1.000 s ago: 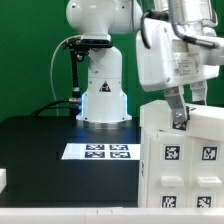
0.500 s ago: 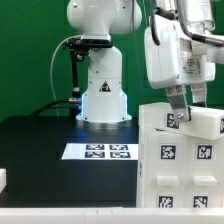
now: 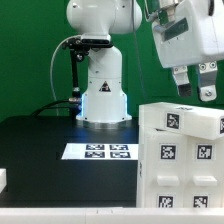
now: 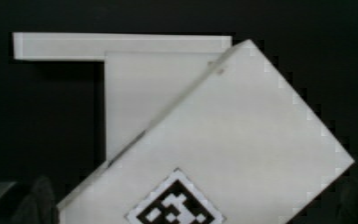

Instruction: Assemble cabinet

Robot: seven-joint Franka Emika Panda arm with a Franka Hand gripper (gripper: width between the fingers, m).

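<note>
- Black table (image 3: 40, 140) carries the cabinet (image 3: 180, 150), resting at the exterior view's right.
- We judge the gripper (image 3: 194, 88) released, hovering above, holding nothing.

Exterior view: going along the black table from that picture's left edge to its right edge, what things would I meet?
A small white block at the edge → the marker board, flat and white with black tags → the cabinet, a large white plastic box with square tags.
</note>
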